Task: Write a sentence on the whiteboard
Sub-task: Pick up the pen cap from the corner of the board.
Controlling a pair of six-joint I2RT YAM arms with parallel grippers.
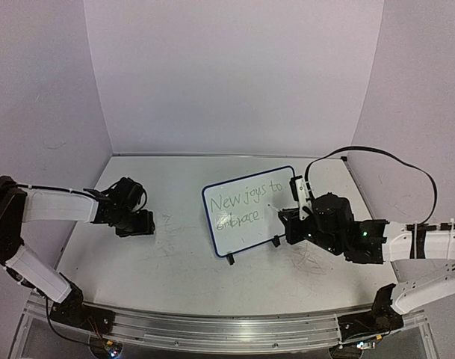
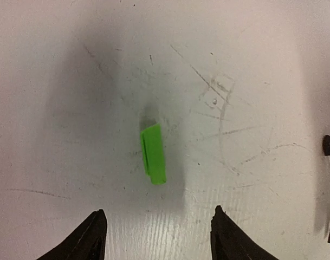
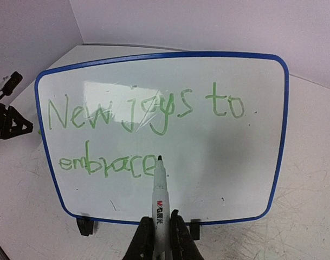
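Along the near edge of the scuffed white surface (image 1: 175,277) runs a metal rail (image 1: 212,329) that carries both arm bases.

The right end effector (image 3: 162,239) is closed on a white marker (image 3: 160,203), its fingers clamping the barrel low down. The marker points away towards the board, with its dark tip at the end of the lower line, just right of the last letter. Whether the tip touches the board cannot be told.

On the left side, the left end effector (image 2: 158,216) hangs open over the surface with its fingers spread and nothing between them. A small green cap (image 2: 154,154) lies flat on the surface just beyond the fingertips, touching neither finger.

The whiteboard (image 3: 235,173) stands right of centre on the surface, directly in front of the right end effector and well apart from the left one. It has a blue rim, is propped on two black feet (image 3: 84,226) and is turned to face the right arm.

The sentence (image 3: 159,116) is in thin green handwriting: "New joys to" on the upper line and "embrace" below it at the left. The lower right of the board is bare.

A black cable (image 1: 376,153) arches over the right arm. Plain pale walls (image 1: 234,75) close off the far side.
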